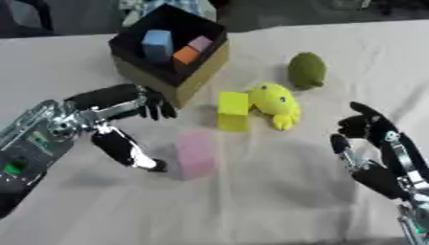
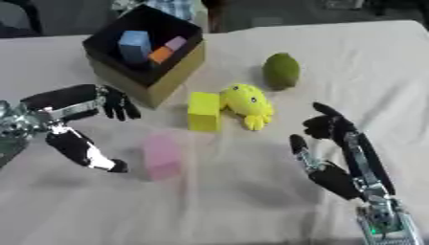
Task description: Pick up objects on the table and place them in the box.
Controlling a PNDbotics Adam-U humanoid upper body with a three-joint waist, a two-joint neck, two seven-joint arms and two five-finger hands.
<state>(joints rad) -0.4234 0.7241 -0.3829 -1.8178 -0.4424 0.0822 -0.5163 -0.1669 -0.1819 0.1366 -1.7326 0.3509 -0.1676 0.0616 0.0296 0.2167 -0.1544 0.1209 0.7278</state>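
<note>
The left hand [image 1: 117,122] sits left of centre, fingers and thumb spread wide around a gap facing the soft-looking pale pink rectangular block [image 1: 194,154], just beside it and not holding it. If the fingers close off-centre, I judge the smooth block could tip or skid on the wrinkled beige cloth tabletop [image 1: 276,206]. The black-lined cardboard box [image 1: 172,48], upper left, already holds blue, orange and pink blocks. A yellow foam block [image 1: 233,110] touches a yellow plush toy [image 1: 275,103]; a matte green lemon-shaped fruit [image 1: 306,70] lies apart. The right hand [image 2: 335,153], lower right, rests relaxed, empty
</note>
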